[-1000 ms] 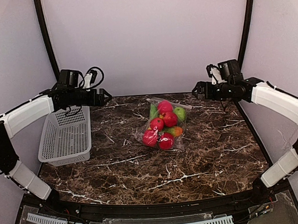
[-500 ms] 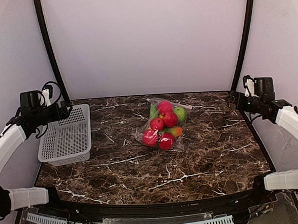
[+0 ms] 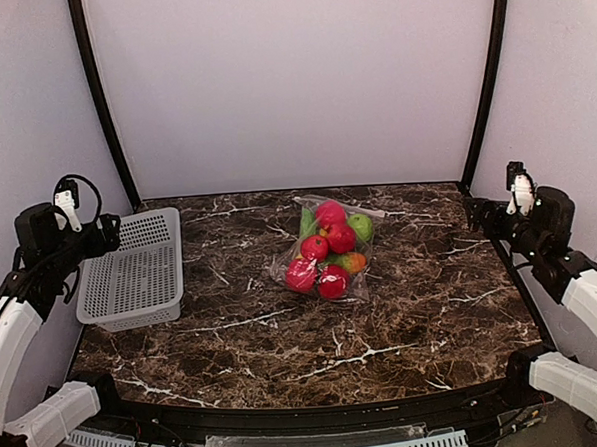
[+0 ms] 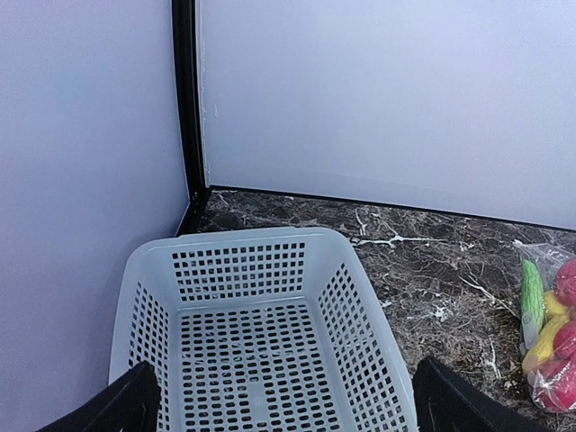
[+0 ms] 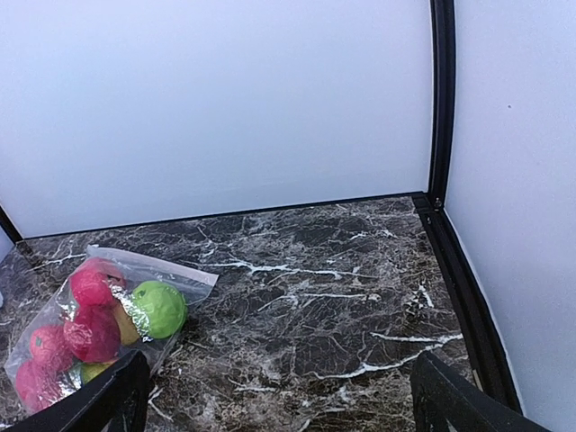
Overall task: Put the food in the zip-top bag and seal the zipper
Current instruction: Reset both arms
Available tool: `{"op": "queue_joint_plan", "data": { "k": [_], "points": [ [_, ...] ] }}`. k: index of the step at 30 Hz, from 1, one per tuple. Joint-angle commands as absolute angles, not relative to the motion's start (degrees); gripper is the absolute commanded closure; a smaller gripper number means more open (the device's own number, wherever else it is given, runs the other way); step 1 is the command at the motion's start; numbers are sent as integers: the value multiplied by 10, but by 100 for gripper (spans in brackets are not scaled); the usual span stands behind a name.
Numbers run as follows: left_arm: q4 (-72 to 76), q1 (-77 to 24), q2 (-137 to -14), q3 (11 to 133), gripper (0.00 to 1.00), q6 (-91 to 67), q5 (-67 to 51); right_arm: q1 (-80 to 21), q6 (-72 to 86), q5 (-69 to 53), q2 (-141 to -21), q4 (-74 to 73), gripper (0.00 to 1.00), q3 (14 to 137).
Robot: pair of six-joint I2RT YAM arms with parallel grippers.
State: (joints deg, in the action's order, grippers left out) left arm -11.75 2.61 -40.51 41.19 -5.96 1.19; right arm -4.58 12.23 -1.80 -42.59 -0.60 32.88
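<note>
Right, left fingers [image 4: 121, 409] spread wide, gripping nothing, hovering above the white basket [image 4: 261, 342] at the desk's [image 3: 284, 334] left edge. Right fingers [image 5: 450, 400] just as wide, empty too, out by the right edge. Both sit well apart from the zip-top bag [image 3: 362, 288], lying mid-desk with the food [image 3: 331, 238] packed inside. The whitish zipper [image 3: 340, 206] runs flat along its far edge. It looks sealed, so parking clear makes sense.

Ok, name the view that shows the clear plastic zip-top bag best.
Top external: the whole clear plastic zip-top bag shows, uncropped and unblocked. The right wrist view shows most of the bag, cropped at lower left. The left wrist view catches only one end at its right border.
</note>
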Motion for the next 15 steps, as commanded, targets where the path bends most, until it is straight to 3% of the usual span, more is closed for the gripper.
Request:
{"op": "queue_joint_plan", "data": {
  "k": [1,15],
  "points": [
    [-125,26,-393,399,1,-49,31,-43,107,-2,-391,47,2,297],
    [-132,26,-395,400,1,-48,39,-43,98,-2,-381,41,1,290]
  ]
}}
